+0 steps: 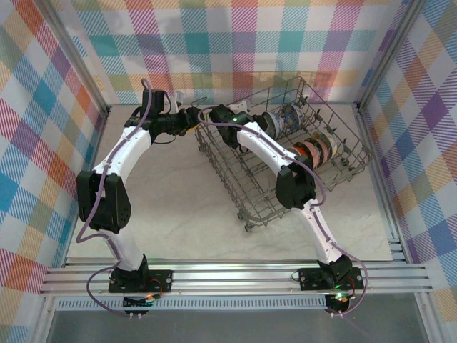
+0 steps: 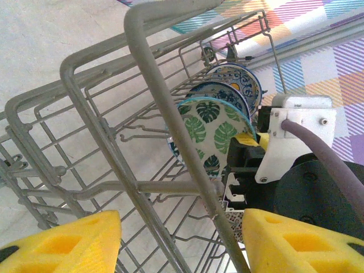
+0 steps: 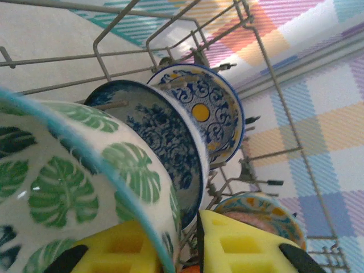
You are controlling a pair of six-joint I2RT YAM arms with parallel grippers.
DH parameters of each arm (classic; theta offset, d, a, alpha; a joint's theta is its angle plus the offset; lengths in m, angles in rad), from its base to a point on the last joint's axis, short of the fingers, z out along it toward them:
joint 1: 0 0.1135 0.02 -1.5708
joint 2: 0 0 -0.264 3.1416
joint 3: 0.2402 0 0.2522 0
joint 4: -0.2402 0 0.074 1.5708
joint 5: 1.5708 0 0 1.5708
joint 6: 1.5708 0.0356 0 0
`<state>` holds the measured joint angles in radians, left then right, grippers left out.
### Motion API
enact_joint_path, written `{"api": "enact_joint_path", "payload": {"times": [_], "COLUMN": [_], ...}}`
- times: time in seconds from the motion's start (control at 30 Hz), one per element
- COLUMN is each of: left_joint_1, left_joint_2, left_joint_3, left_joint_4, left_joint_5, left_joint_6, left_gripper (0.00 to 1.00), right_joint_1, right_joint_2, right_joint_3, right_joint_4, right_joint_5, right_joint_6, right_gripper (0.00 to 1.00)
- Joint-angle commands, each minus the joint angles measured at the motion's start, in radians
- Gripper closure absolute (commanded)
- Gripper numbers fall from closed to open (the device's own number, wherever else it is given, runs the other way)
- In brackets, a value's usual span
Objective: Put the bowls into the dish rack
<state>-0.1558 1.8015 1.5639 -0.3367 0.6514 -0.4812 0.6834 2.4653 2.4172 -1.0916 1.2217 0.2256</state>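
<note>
- Rack (image 1: 223,179) stands on the counter (image 1: 178,221), turned at an angle, right of the middle in the top view.
- Bowls (image 1: 289,114) stand on edge between the tines in two rows. One row is near the far side of the rack. The other row, of orange bowls (image 1: 315,150), is closer to its right side.
- Left hand (image 1: 190,118) is at the far left corner of the rack, coming from outside.
- In the left wrist view its yellow fingers (image 2: 62,247) are apart. The thick rim wire of the rack runs between them, closer to the finger on the right of the picture. I cannot tell if the wire touches that finger.
- Right hand (image 1: 265,123) reaches into the rack at the far row.
- In the right wrist view its two yellow fingers (image 3: 244,244) are close together, one on each side of the rim of the leaf bowl (image 3: 68,182). This bowl is white with green leaves and a light blue edge.
- A thin dark gap shows between the leaf bowl and one finger, so I cannot tell if the fingers press on the bowl or are a little loose.
- The leaf bowl is on edge at the end of the far row, nearest to the right hand.
- Just behind it stands the blue bowl (image 3: 156,128) with dark blue flowers, and behind that the white bowl (image 3: 207,114) with a blue and yellow pattern.
- Low at the right of the same view is the rim of one more bowl, orange-yellow, in the next row.
</note>
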Motion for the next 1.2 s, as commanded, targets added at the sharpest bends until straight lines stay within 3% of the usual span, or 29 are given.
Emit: {"api": "enact_joint_path", "payload": {"times": [0.0,0.07,0.27,0.5,0.67,0.97,1.17], "left_joint_1": [0.009,0.009,0.008,0.009,0.0,-0.051,-0.091], "left_joint_2": [-0.018,-0.019,-0.019,-0.027,-0.043,-0.094,-0.157], "left_joint_3": [-0.026,-0.028,-0.029,-0.027,-0.011,0.072,0.069], "left_joint_4": [-0.081,-0.08,-0.085,-0.091,-0.128,-0.281,-0.307], "left_joint_5": [-0.012,-0.012,-0.016,-0.017,-0.05,-0.171,-0.225], "left_joint_6": [0.021,0.021,0.02,0.01,0.006,0.012,-0.013], "left_gripper": [0.42,0.42,0.43,0.4,0.36,0.27,0.2], "right_joint_1": [0.01,0.01,0.01,0.01,0.008,-0.01,-0.051], "right_joint_2": [-0.008,-0.008,-0.014,-0.073,-0.173,-0.329,-0.397], "right_joint_3": [0.033,0.032,0.031,0.026,-0.051,-0.176,-0.227], "right_joint_4": [-0.055,-0.049,-0.029,-0.024,0.061,0.228,0.267], "right_joint_5": [0.002,-0.022,-0.083,-0.154,-0.215,-0.348,-0.437], "right_joint_6": [0.068,0.066,0.07,0.075,0.011,-0.131,-0.135], "right_gripper": [0.75,0.67,0.6,0.29,0.15,0.07,0.05]}}
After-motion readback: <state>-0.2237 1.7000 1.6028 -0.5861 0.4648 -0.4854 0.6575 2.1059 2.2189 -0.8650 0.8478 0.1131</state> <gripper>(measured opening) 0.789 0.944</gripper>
